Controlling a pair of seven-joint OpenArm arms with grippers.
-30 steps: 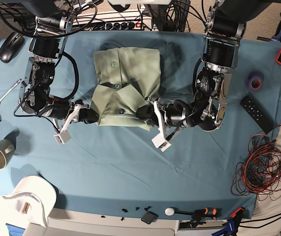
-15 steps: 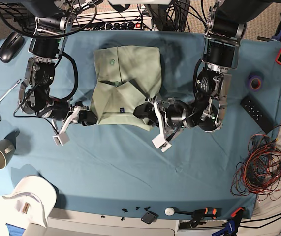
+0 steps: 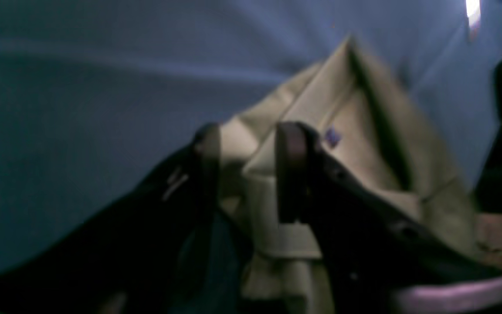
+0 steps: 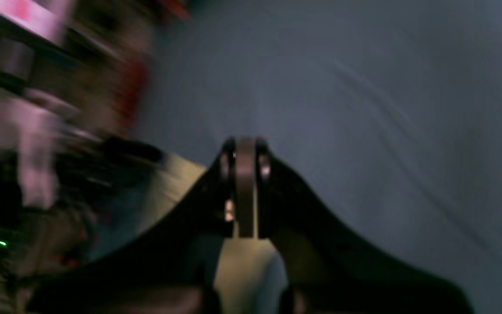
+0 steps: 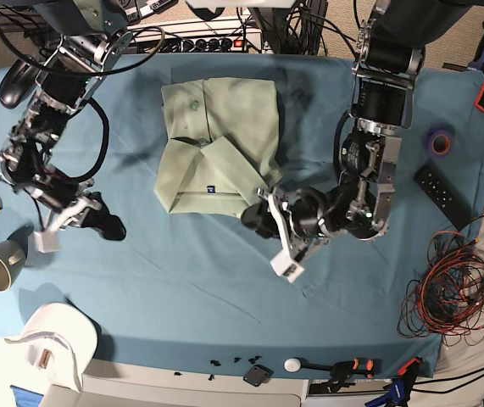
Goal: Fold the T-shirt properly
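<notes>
With its fingers spread, the left end effector (image 5: pixel 257 216) at the shirt (image 5: pixel 216 148) could drag its lower-right corner open, while the right end effector (image 5: pixel 110 227), pressed together, sits apart.

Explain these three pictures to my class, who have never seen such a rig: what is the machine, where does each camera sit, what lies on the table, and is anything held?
The machine is a robot with two black arms, each ending in a two-fingered gripper. The wide picture looks down from above. The two dark, blurred ones come from cameras on the wrists. On the blue table cloth lies a partly folded pale sage-green collared T-shirt. The left gripper, on the overhead picture's right, is open, with nothing between its fingers. The right gripper is shut and apart from the shirt. Around them lie a grey mug, a white cap, a black remote control and a tangle of red wires.
</notes>
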